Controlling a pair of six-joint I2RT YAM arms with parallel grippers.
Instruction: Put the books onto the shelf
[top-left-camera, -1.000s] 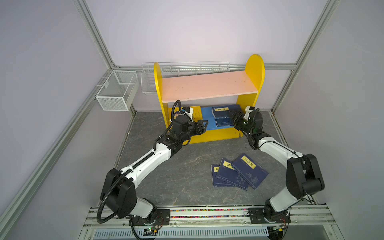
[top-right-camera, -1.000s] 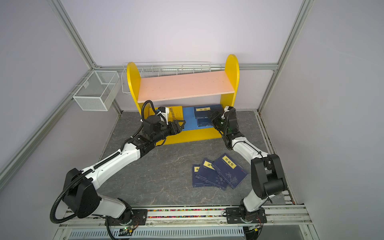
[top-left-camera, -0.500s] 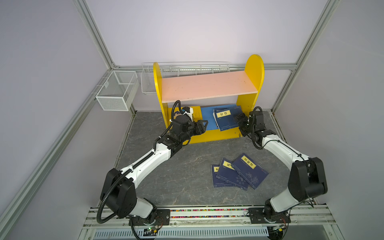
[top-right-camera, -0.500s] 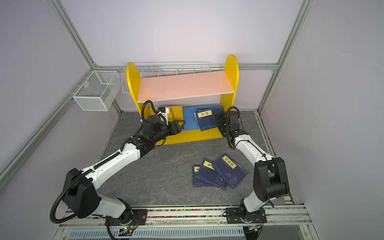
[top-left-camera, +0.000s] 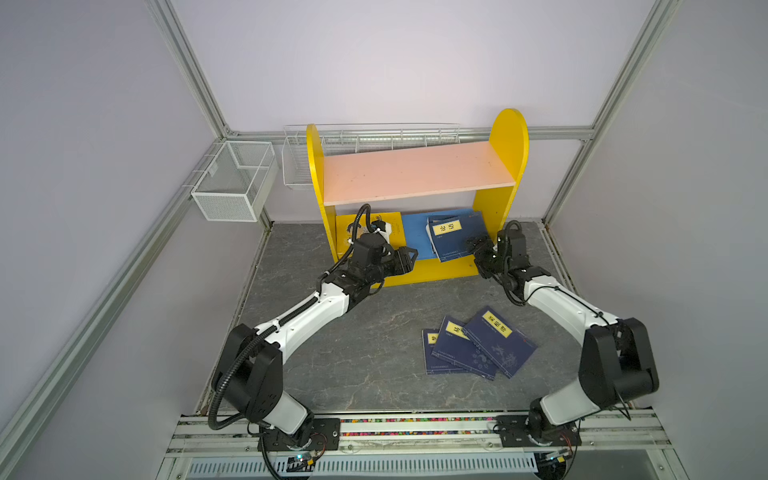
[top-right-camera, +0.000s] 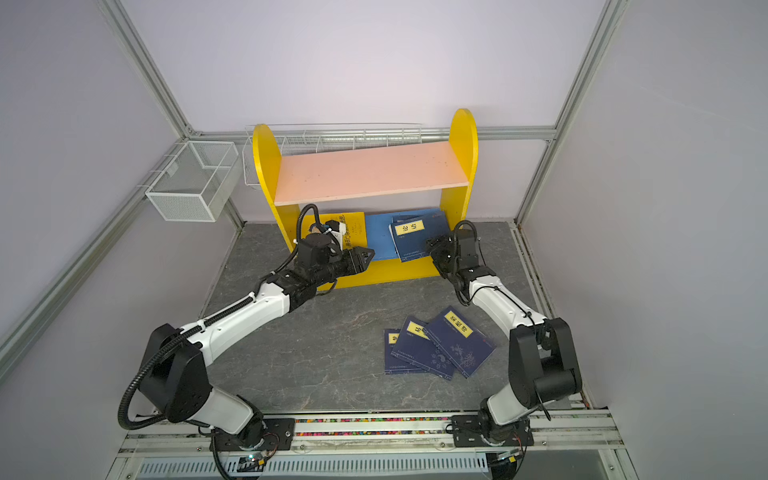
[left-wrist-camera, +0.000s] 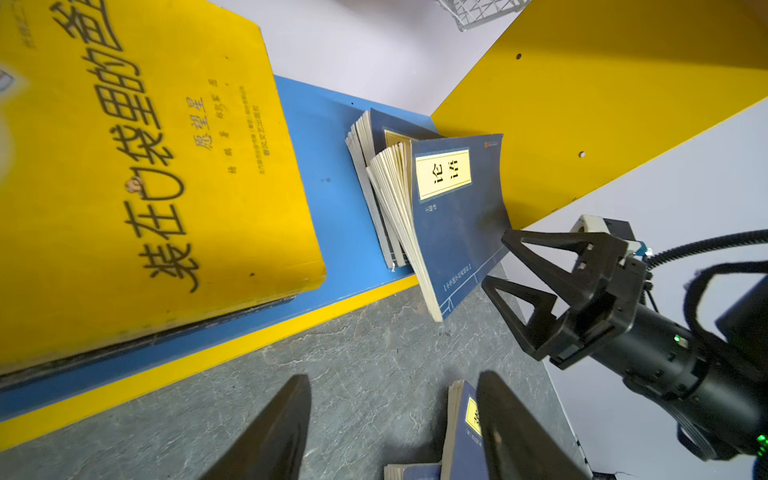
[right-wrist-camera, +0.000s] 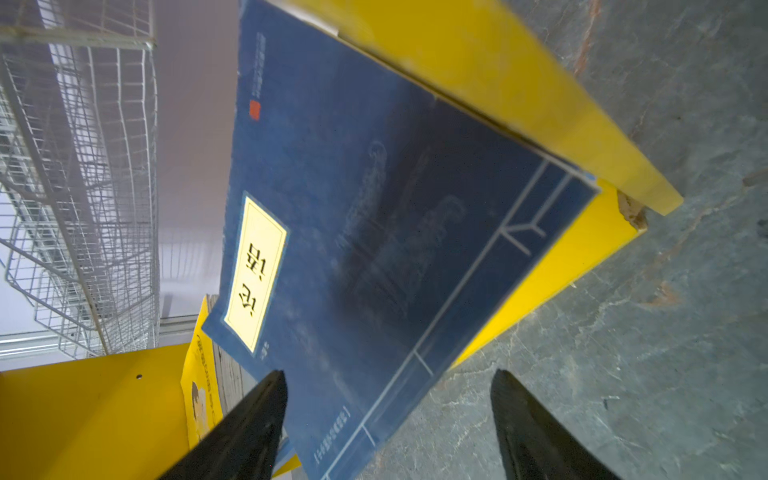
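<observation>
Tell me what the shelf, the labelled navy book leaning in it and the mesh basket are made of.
Shelf: painted wood or fibreboard, matte; a chipped corner shows a brownish core. Navy book: paper, soft matte cover; pages fan, the cover bends. Mesh basket: probably white-coated metal wire.

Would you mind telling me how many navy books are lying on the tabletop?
3, fanned and overlapping on the grey tabletop: the top book rightmost, the middle book, and the lowest book, mostly covered, leftmost. More could be hidden beneath.

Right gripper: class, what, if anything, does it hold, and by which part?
Nothing. The right gripper is open, fingers apart at the corner of the navy book.
</observation>
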